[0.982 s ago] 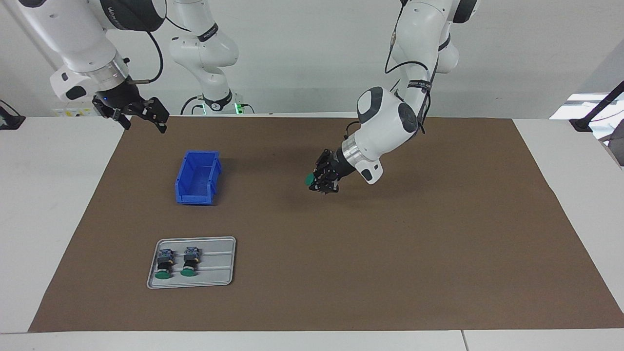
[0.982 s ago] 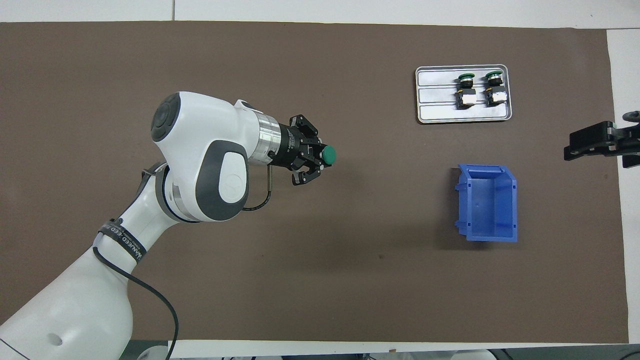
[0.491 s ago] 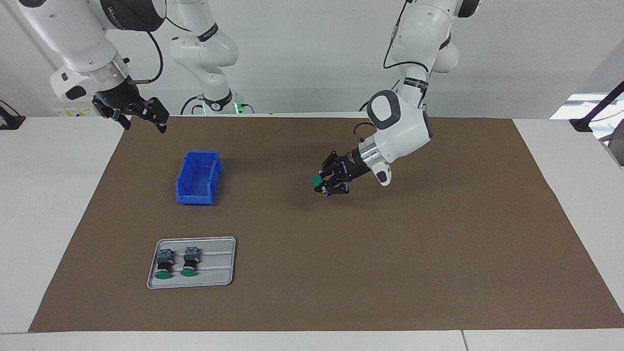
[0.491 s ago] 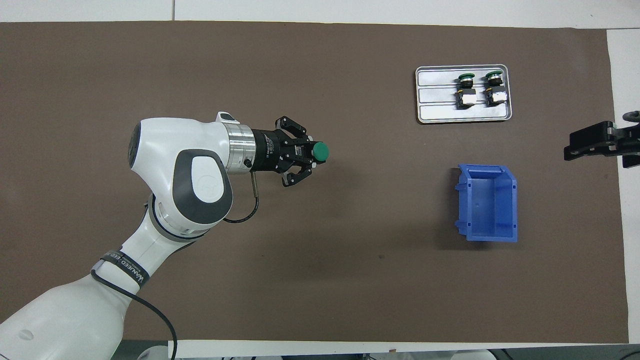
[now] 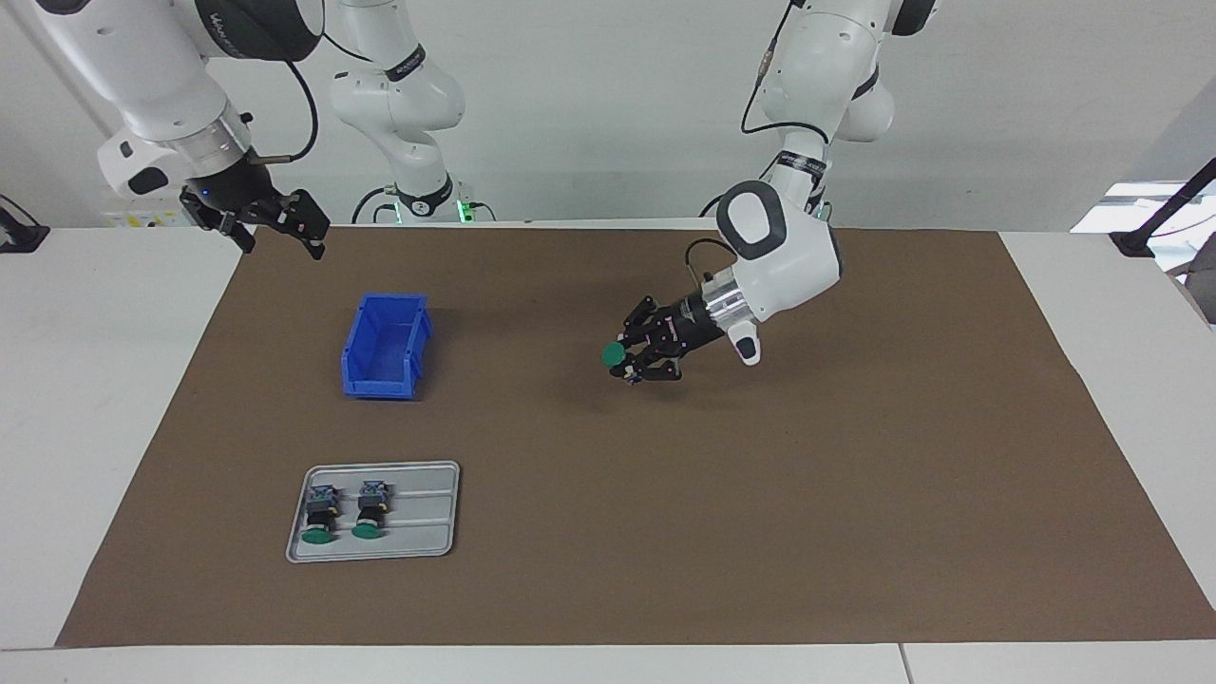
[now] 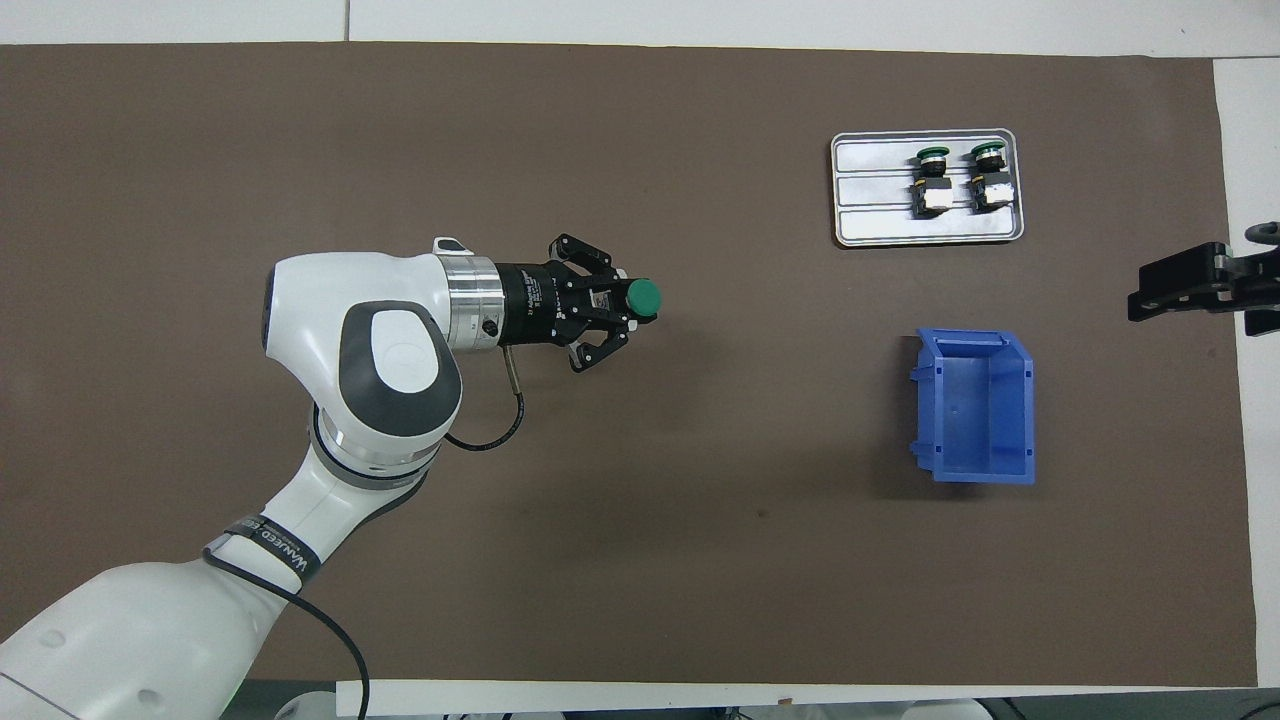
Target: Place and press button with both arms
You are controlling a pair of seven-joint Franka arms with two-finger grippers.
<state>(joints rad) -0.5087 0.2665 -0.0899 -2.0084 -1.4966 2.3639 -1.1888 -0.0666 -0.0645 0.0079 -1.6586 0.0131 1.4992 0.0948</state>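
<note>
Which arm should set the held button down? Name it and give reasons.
Left. The left gripper is already shut on the button, up over the bare mat mid-table. The right gripper waits open, up over the mat's edge by the blue bin, holding nothing.

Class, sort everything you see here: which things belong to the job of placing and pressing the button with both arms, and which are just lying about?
Part of the job:
- button, held in the left gripper above the brown mat
- right gripper, open, waiting over the mat's edge near the blue bin

Lying about:
- blue bin
- grey tray
- two spare buttons lying on the tray
</note>
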